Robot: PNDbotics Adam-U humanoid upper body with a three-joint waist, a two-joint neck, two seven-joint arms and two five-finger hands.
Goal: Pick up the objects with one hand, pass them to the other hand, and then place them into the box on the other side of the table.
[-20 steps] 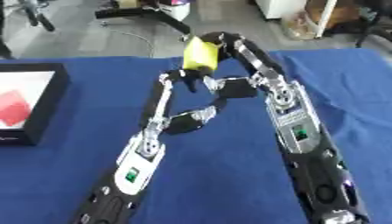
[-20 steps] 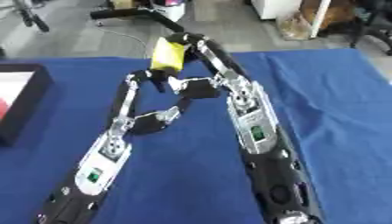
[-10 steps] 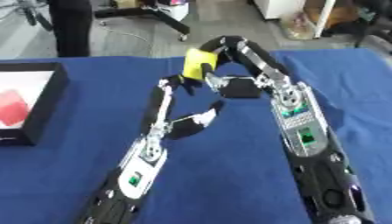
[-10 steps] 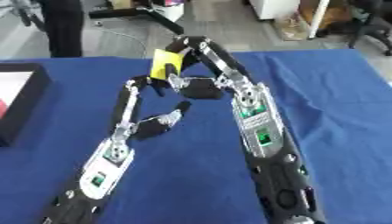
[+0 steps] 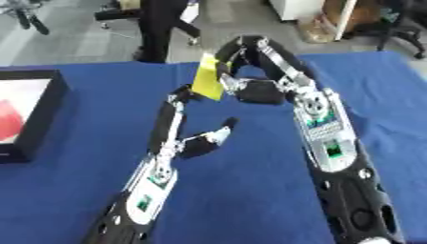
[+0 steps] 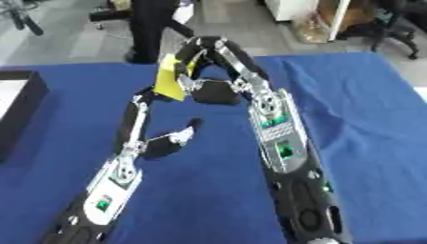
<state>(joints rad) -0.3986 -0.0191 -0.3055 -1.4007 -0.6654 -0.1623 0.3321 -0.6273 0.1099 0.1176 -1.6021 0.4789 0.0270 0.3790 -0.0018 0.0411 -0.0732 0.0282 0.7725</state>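
A yellow block (image 5: 207,82) hangs above the blue table (image 5: 75,190), pinched in my right hand (image 5: 257,91). The right arm arches up and curls back toward me. My left hand (image 5: 205,140) is open a little below the yellow object and apart from it, with its fingers pointing up and to the right. The top of my left arm (image 5: 178,97) lies right beside the object's lower edge. A black box (image 5: 43,114) with a white floor stands at the table's left edge, and a red thing (image 5: 8,121) lies in it.
The blue cloth covers the whole table, and its far edge (image 5: 100,65) runs behind the arms. Beyond that are a grey floor and office chairs (image 6: 392,28). The box shows only partly in the right eye view.
My right hand has moved the yellow object a little. The left hand has dropped slightly beneath it and stays open.
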